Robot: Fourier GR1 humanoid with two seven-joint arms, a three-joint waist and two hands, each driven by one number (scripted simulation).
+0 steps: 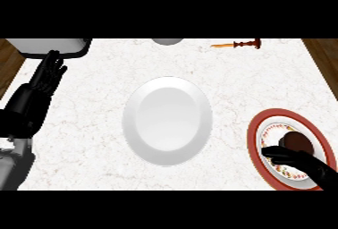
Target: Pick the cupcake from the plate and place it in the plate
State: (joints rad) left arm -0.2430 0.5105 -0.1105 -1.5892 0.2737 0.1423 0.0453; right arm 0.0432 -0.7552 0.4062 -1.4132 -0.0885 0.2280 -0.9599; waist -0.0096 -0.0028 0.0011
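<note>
Cupcake [296,141]: dark, sits on the red-rimmed plate [259,117] at the counter's right side. Right hand [285,156] lies just below it, fingers curling at its base; cannot tell whether they have closed on it. White plate [167,120], the judged target, lies to the left, mid-counter. Left hand [48,74] rests open at far left, much farther off.
</note>
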